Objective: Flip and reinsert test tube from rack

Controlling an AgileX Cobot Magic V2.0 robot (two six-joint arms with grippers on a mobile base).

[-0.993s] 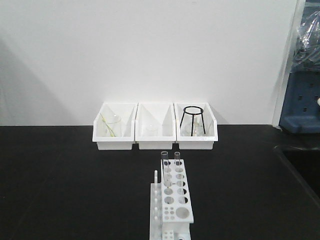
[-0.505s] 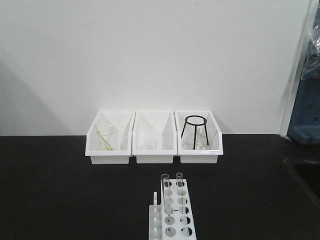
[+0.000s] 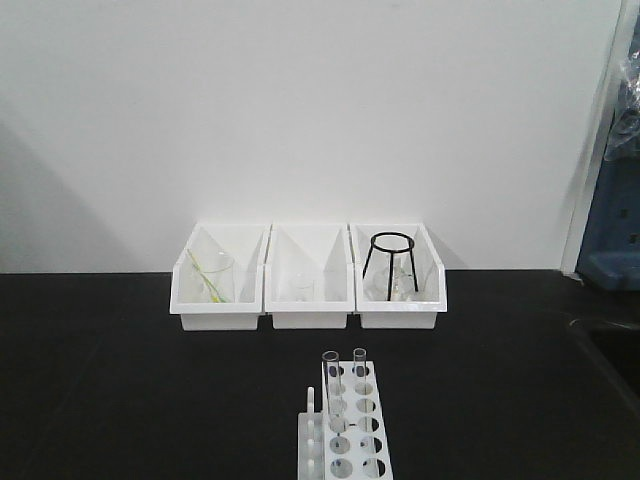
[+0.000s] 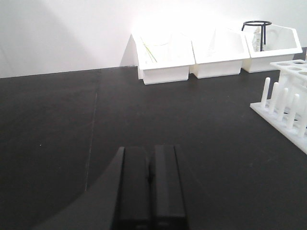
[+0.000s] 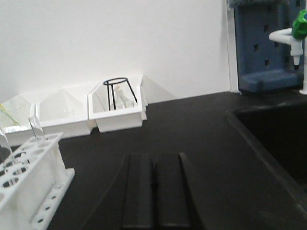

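Rack (image 3: 345,425) sits on the black table (image 3: 120,380) at near centre, partly cut off by the bottom edge of the front view. White pegs run along its left side.

Two test tubes stand upright in its far row, open ends up: left test tube (image 3: 330,380) and right test tube (image 3: 359,368), side by side and not touching. They look alike - can't tell which is the task one.

Neither gripper touches the rack or a tube.
- Left gripper (image 4: 150,153): fingers pressed together, nothing between them, low over bare table. The rack is off to its right, well apart.
- Right gripper (image 5: 154,160): fingers also pressed together, nothing held. The rack is to its left with two tubes showing above the top plate, and the sink (image 5: 268,143) is to its right.

Three white bins stand in a row against the far wall:
- Left bin (image 3: 215,318) - holds a glass beaker (image 3: 212,275) with a yellowish rod in it.
- Middle bin (image 3: 308,318) - small clear glassware, hard to make out.
- Right bin (image 3: 400,318) - holds a black tripod stand (image 3: 391,262).
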